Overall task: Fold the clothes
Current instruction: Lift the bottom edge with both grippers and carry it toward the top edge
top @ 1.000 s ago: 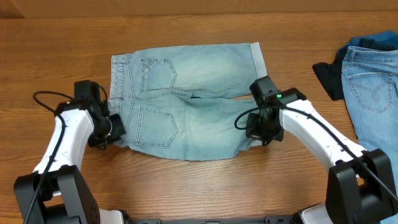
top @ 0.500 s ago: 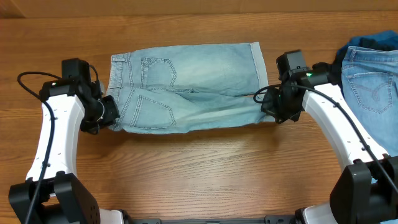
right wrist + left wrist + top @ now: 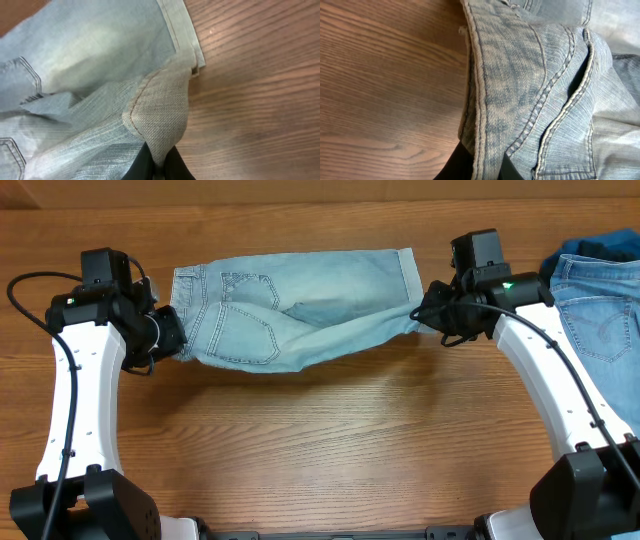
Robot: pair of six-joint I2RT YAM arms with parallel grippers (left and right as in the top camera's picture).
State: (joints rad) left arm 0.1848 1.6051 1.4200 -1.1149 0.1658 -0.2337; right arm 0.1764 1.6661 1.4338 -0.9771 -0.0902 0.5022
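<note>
Overhead alone shows jeans pile [image 3: 600, 300]; wrist views, shorts [image 3: 535, 75].

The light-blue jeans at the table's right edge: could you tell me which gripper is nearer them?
Right. The right gripper holds the shorts' hem just beside the jeans; the left gripper grips the waistband at the shorts' far end.

— What's behind everything on your feed?
— A wooden table [image 3: 300, 450], warm mid-brown. In my overhead view its grain runs side to side; both wrist views show the same wood close up, streaked darker.
— Anything past it?
— Near the overhead's top edge I see a straight line across, the tone slightly different beyond. Seam or edge, I can't tell.
— Light?
— Soft, even; shadows faint.
</note>
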